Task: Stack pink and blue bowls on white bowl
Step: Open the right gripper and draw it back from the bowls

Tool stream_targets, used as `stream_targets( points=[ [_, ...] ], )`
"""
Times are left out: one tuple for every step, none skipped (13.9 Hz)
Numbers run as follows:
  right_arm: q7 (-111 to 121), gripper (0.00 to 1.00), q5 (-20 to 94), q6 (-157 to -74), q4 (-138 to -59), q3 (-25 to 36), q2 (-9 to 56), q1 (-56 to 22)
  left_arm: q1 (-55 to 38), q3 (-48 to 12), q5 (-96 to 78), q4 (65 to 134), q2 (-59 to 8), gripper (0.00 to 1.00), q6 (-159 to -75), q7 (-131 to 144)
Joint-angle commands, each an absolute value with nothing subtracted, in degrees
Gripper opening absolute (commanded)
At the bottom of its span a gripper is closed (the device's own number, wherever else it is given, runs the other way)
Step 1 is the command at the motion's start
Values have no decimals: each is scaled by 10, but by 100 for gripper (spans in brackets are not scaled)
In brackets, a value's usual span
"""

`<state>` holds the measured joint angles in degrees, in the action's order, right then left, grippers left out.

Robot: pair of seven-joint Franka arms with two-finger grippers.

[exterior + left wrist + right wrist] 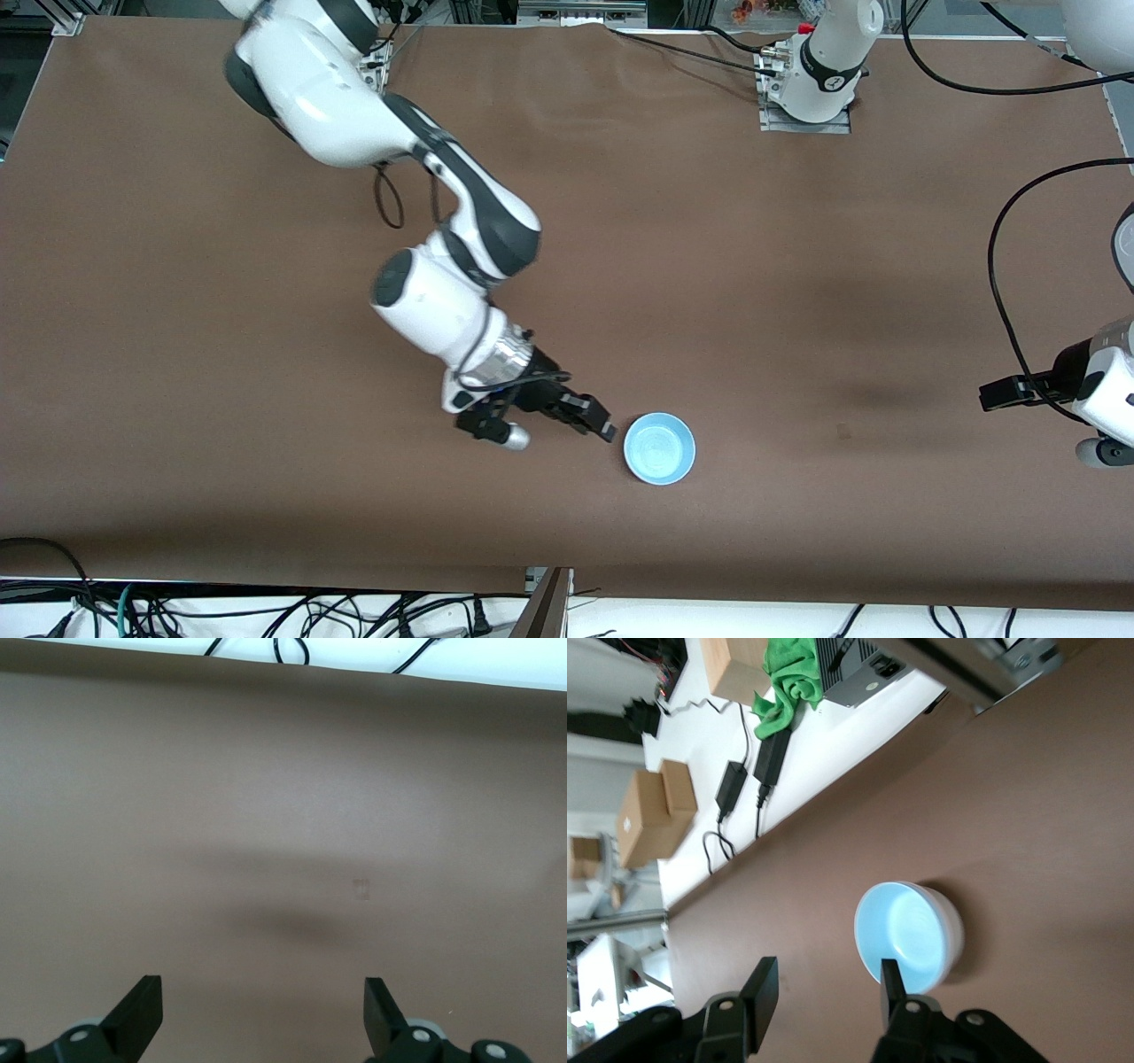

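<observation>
The sky-blue bowl stands upright on the brown table, near the middle of the front view. In the right wrist view the blue bowl has a pale whitish outer wall; I cannot tell whether that is a second bowl under it. No separate pink or white bowl shows. My right gripper is open and empty, raised above the table beside the bowl toward the right arm's end; in the right wrist view one fingertip is at the bowl's rim. My left gripper waits open and empty over bare table at the left arm's end, also in the left wrist view.
Black cables loop over the table at the left arm's end. A small mark lies on the cloth between the bowl and the left gripper. Past the table's edge are boxes, power bricks and a green cloth.
</observation>
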<state>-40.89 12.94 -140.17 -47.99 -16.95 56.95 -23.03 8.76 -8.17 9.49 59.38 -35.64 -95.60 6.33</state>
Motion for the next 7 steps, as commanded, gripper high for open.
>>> stream_targets(
  points=[
    [-319, 68, 140, -1296, -684, -169, 382, -160, 92, -80, 110, 620, -343, 100, -993, 60],
    [-278, 74, 140, -1243, -722, -161, 335, -138, 92, -80, 110, 626, -342, 100, -997, 59],
    [-235, 79, 140, -1192, -756, -157, 290, -117, 92, -80, 111, 634, -343, 100, -998, 57],
    [-196, 91, 140, -1152, -787, -152, 245, -94, 91, -80, 110, 636, -343, 100, -998, 57],
    [-152, 99, 139, -1117, -821, -142, 201, -74, 93, -80, 107, 637, -343, 100, -999, 57],
    [-107, 99, 136, -1088, -846, -127, 163, -62, 93, -80, 110, 637, -343, 100, -1001, 57],
    [-54, 99, 131, -1052, -871, -110, 129, -46, 94, -80, 109, 638, -344, 100, -1009, 57]
  ],
)
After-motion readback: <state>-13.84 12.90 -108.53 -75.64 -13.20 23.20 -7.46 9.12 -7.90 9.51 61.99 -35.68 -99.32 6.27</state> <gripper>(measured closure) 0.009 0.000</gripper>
